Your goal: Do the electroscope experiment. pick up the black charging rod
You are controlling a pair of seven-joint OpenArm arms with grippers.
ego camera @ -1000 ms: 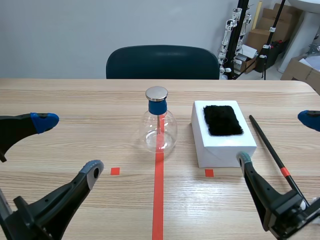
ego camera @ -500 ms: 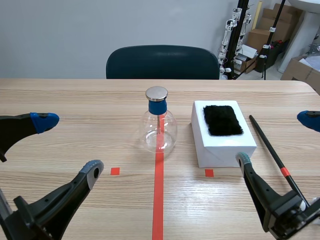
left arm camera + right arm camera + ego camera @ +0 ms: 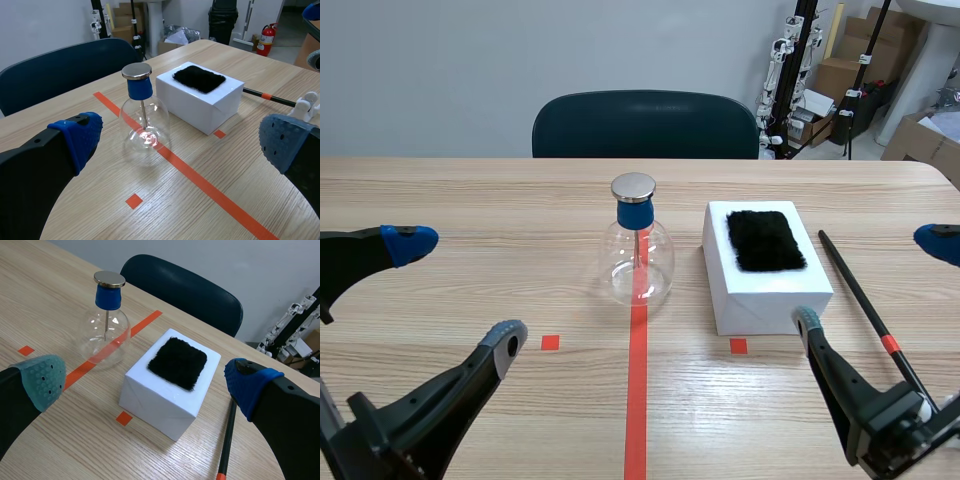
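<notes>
table [image 3: 470,200] – wood | on it: flask [image 3: 636,262]; white box [image 3: 763,275]; black rod [image 3: 865,301] – beside box

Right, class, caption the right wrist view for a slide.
Right hand open; black charging rod lies ungrasped beside the white box with its fur pad, flask electroscope on the box's other side.
</notes>
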